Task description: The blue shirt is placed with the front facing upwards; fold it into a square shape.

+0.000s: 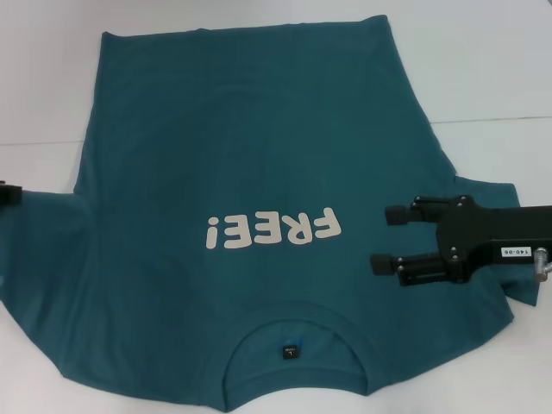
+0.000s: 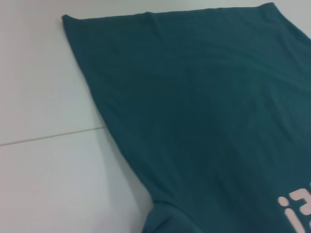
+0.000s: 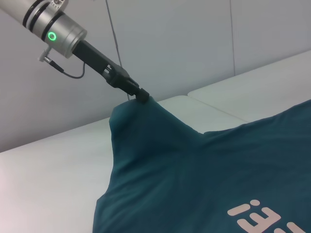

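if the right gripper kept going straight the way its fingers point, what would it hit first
Its fingers point across the blue shirt toward the robot's left. The right gripper, open, would likely pass over the "FREE!" lettering first; whether it touches the fabric depends on height, which is unclear.

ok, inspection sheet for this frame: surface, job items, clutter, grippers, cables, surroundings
Surface: white table, a thin seam line across it.
Job's things: blue shirt spread front up, FREE! lettering showing, collar toward the robot, neck label visible.
Clutter: nothing seen.
Grippers: right gripper open over the shirt beside its right sleeve; left gripper at the left sleeve, lifting a peak of cloth.
Cables: thin dark cable at the left wrist.
Surroundings: plain grey wall.
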